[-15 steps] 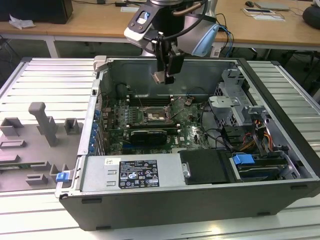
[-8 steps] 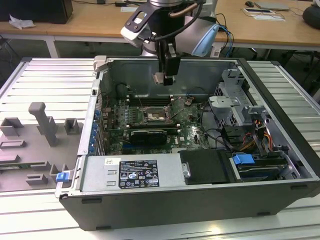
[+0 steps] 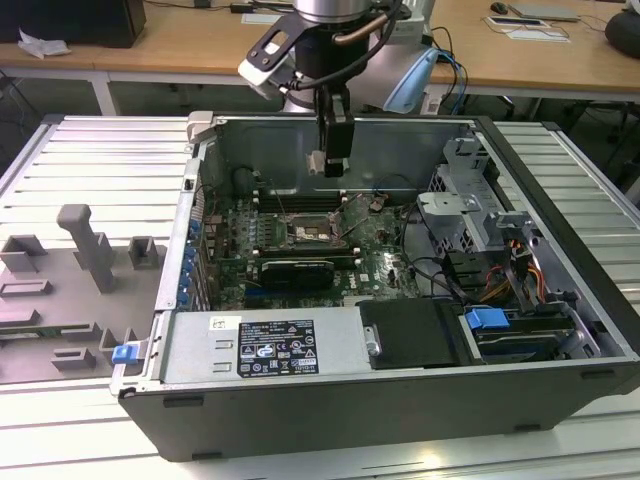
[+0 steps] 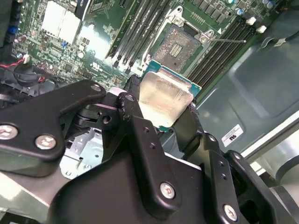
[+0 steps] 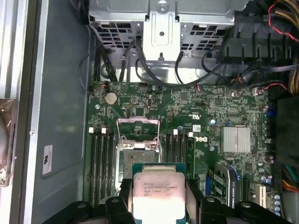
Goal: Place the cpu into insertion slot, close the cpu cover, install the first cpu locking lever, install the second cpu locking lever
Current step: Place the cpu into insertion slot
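Grip: gripper point(image 4: 163, 106) clamped on the chip point(image 4: 166, 99), one finger on each of two opposite edges, nothing else held.
Chip: hangs over the board point(image 5: 187, 105) with its metal top toward the wrist cameras, clear of the socket.
Socket: socket point(image 5: 138, 157) lies open with its dark centre bare, toward the far wall of the case point(image 3: 400, 420).
Cover: cover point(image 5: 138, 128) is swung up beside the socket, out of the way.
Care: I judge the chip needs squaring to the socket edges, then a level, straight descent. No pressing, since the contacts look delicate. A tilted chip could catch the rim.
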### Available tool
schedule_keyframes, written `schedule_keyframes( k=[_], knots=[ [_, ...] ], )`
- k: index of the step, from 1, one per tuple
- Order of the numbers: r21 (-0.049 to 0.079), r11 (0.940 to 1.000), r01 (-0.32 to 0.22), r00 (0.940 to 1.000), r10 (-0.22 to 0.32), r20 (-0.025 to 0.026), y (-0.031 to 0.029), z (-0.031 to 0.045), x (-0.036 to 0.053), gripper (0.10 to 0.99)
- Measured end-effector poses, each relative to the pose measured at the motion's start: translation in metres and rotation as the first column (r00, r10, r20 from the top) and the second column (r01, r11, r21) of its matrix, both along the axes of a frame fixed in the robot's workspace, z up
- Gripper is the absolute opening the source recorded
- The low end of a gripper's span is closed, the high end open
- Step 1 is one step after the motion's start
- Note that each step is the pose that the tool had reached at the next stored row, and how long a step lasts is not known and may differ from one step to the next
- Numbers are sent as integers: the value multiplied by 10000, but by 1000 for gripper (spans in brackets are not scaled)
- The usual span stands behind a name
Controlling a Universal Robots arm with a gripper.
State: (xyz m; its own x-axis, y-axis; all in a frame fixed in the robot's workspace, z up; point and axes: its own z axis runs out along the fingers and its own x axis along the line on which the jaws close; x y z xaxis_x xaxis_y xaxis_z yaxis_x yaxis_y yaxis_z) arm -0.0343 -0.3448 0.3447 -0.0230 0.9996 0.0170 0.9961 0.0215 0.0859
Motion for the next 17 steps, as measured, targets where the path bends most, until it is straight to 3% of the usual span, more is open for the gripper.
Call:
schedule_keyframes(
  k=[2,5,17],
  knots=[
    [-9,9999,155,9999,-156,-40,0,-51,2,537],
    [-7,9980,635,9980,-635,-39,0,-77,2,537],
    [-9,9980,638,9979,-638,-68,0,-161,1,537]
  ],
)
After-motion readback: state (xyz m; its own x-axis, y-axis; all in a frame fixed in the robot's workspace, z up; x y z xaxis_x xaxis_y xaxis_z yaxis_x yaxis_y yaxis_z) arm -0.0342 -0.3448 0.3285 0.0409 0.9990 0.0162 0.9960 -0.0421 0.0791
